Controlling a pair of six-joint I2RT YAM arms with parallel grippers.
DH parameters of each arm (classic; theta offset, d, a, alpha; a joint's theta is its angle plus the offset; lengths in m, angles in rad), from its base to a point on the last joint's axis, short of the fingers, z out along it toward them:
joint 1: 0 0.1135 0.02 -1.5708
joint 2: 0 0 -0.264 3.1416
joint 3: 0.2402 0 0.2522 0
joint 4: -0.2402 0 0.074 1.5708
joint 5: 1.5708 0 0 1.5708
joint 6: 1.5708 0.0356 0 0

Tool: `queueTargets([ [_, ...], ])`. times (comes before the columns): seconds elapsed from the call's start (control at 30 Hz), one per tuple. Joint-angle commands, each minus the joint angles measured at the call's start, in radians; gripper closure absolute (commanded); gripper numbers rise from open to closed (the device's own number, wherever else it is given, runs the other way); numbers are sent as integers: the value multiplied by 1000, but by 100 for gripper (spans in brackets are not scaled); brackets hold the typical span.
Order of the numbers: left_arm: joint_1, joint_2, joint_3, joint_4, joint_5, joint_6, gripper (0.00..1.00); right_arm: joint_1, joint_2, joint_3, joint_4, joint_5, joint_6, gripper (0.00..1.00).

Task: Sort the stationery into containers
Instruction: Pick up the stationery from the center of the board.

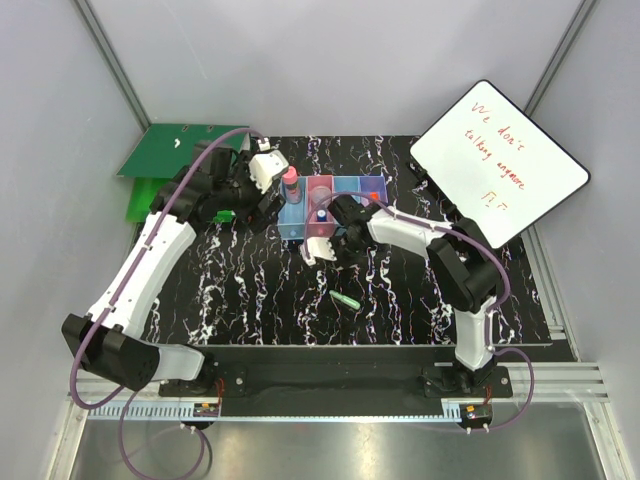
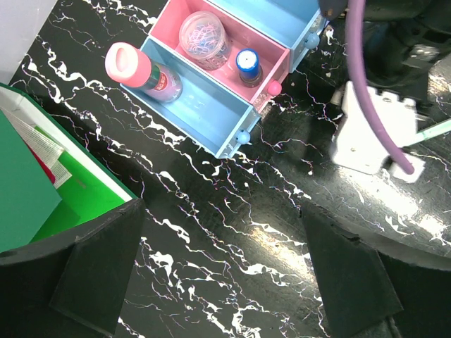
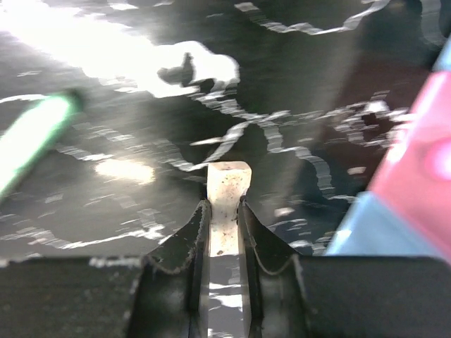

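Right claw (image 3: 224, 215) pinched tight on a beige piece (image 3: 227, 184) — left claw (image 2: 225, 274) gaping wide, empty, above the marbled surface (image 2: 204, 204).

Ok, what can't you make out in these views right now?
Right wrist: the beige piece, half buried in the shut right claw; its type is unclear.
Right wrist: a green item, blurred and cut off by the left edge.
Left wrist: the second blue bin, cut off by the top edge; contents unseen.
Top external: what sits in the purple bin, too small to name.
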State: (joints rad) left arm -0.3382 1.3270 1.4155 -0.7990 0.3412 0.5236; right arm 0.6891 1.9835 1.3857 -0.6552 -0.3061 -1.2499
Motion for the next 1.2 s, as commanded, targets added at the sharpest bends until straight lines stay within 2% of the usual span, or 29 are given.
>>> queueTargets([
  [0.0,7,-5,51,29,33,0,1,10,-104,-36,-173,-90,55,83],
  [0.37,7,-32,25,26,45,-20,1,32,-259,-59,-129,-56,191,86],
  [0.43,7,-40,22,24,48,-27,1,32,-265,-68,-121,-27,185,82],
  [0.47,7,-41,19,24,51,-31,1,30,-264,-70,-119,-18,185,76],
  [0.5,7,-43,19,26,55,-33,1,32,-259,-76,-118,-1,179,65],
  [0.57,7,-52,10,26,56,-36,1,32,-252,-100,-103,10,144,55],
  [0.6,7,-57,10,26,55,-37,1,29,-239,-108,-95,18,133,48],
  [0.7,7,-66,-1,26,48,-31,1,23,-192,-99,-83,22,106,40],
  [0.9,7,-66,-13,26,36,-10,1,-10,-101,-22,-83,9,103,36],
  [1.17,10,-40,20,26,42,-13,1,-13,-60,-27,-84,-5,87,32],
])
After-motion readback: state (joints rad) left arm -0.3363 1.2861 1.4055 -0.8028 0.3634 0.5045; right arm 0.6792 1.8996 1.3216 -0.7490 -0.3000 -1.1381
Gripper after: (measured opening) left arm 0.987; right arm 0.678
